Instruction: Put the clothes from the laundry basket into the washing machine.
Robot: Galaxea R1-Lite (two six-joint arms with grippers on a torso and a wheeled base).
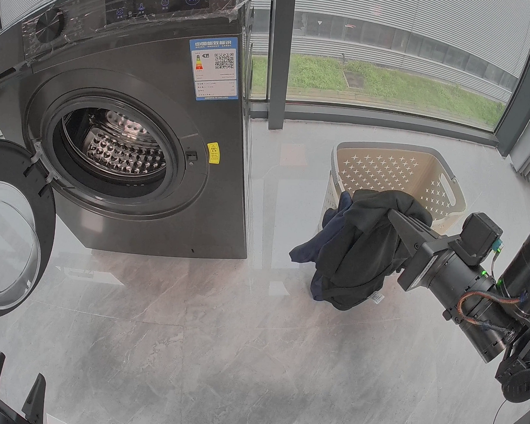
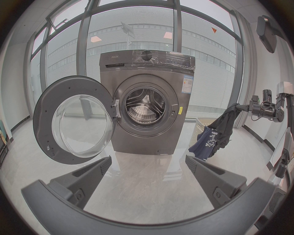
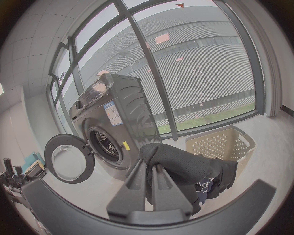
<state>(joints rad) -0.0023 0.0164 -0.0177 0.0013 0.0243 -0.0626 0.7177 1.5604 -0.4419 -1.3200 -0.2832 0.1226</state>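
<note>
My right end effector (image 3: pixel 150 166) is clamped tight on a bundle of dark clothes (image 1: pixel 357 250) (a black piece over a navy one). The bundle hangs in the air above the floor (image 1: pixel 211 336), just in front of the beige laundry basket (image 1: pixel 392 148). Off to my left stands the washing machine (image 1: pixel 219 178), its door (image 1: pixel 10 231) swung wide and the drum (image 1: pixel 118 146) in view. My left end effector (image 2: pixel 147 158) sits low, fingers spread apart.
</note>
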